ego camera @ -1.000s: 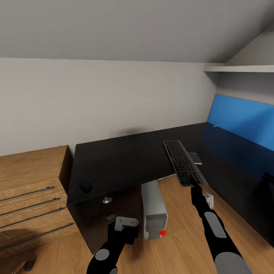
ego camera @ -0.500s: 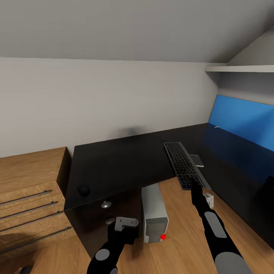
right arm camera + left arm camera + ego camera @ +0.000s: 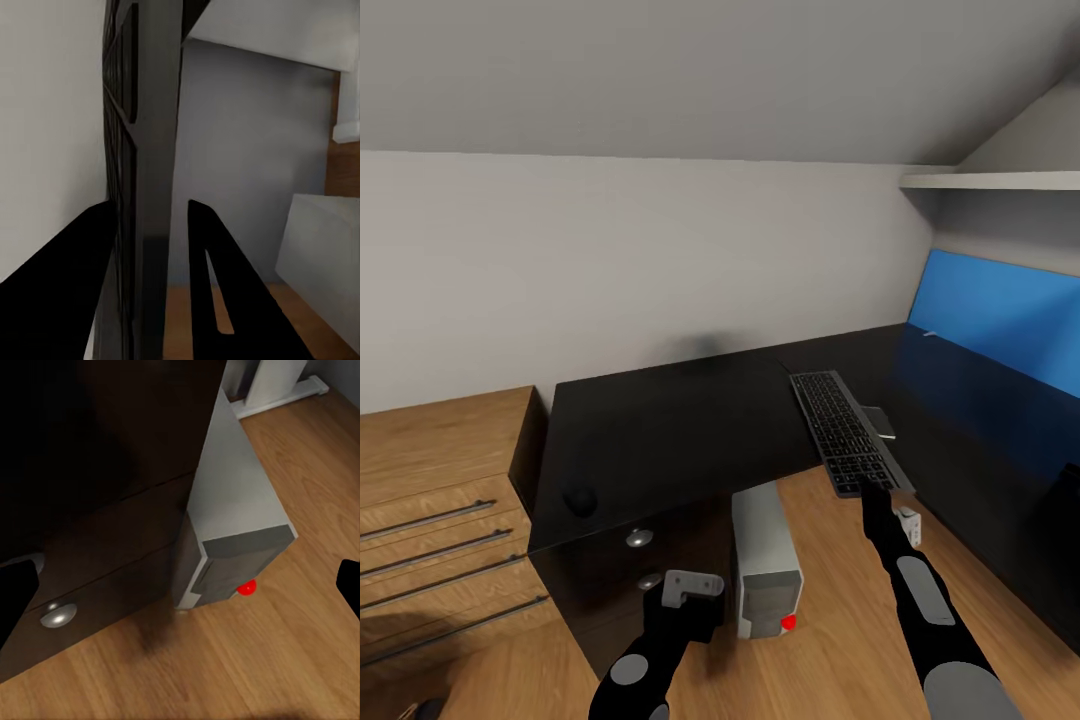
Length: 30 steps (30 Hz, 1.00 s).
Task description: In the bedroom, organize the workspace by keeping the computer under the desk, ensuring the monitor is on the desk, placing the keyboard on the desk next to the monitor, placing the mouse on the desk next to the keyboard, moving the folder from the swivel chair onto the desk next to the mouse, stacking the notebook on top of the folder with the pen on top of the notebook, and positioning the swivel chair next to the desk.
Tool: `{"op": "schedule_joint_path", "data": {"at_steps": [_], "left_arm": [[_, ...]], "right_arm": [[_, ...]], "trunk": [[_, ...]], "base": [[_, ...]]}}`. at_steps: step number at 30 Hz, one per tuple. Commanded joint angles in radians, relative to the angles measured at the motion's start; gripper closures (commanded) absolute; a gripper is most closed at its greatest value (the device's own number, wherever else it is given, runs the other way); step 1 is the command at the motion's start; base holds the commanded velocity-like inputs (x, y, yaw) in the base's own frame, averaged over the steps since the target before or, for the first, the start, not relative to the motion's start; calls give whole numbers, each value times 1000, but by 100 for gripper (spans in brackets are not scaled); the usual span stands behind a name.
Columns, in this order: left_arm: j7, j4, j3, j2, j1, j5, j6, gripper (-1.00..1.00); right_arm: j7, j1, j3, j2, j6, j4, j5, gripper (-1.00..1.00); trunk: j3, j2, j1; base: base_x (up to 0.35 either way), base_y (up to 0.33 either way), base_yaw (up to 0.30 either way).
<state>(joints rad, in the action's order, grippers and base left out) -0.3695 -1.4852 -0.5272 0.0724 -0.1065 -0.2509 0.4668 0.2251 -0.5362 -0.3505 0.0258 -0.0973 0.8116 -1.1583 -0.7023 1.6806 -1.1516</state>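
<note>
Dark grey slim keyboard (image 3: 847, 432) with black keys pinched at its near end by right end effector (image 3: 874, 487), black fingers (image 3: 214, 292) closed on either face of it, far end over glossy black L-shaped bench (image 3: 680, 425). Left end effector (image 3: 693, 584) spread wide, empty, near small silver-grey computer tower (image 3: 764, 565) standing on wood floor under bench. Small rounded black mouse (image 3: 580, 500) resting on bench near its left edge.

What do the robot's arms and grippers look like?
Both arms are matte black with rounded grey patches, like pads on armour. The left arm ends in a light grey block at the wrist. The right arm is slimmer, with a small white part beside it. The right gripper has flat black pointed fingers.
</note>
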Motion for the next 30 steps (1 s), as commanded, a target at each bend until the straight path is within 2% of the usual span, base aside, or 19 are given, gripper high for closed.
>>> {"op": "schedule_joint_path", "data": {"at_steps": [1,5,13,19,21,26,30], "left_arm": [[-10,-1,-2,0,-1,-11,3,-100],[-10,-1,-1,0,-1,-11,3,-100],[-11,-1,-1,1,-1,-11,3,-100],[-11,-1,-1,1,-1,-11,3,-100],[-11,-1,-1,1,-1,-11,3,-100],[-11,-1,-1,1,-1,-11,3,-100],[-11,-1,0,1,-1,-10,3,-100]], "right_arm": [[3,-1,-5,1,-10,0,-10,100],[3,-1,-5,2,-11,0,-11,100],[10,-1,-1,7,-14,14,-12,100],[11,0,-2,28,-18,65,-12,100],[10,1,-3,45,-18,91,-12,100],[10,3,-4,83,-18,139,-12,100],[10,4,-3,93,-18,160,-12,100]], "trunk": [[-1,0,0],[-1,0,0],[24,-56,31],[43,-98,54],[49,-112,61],[49,-112,61],[49,-112,61]], "base": [[0,0,0],[0,0,0],[0,0,0],[0,0,0],[0,0,0],[0,0,0],[0,0,0]]}}
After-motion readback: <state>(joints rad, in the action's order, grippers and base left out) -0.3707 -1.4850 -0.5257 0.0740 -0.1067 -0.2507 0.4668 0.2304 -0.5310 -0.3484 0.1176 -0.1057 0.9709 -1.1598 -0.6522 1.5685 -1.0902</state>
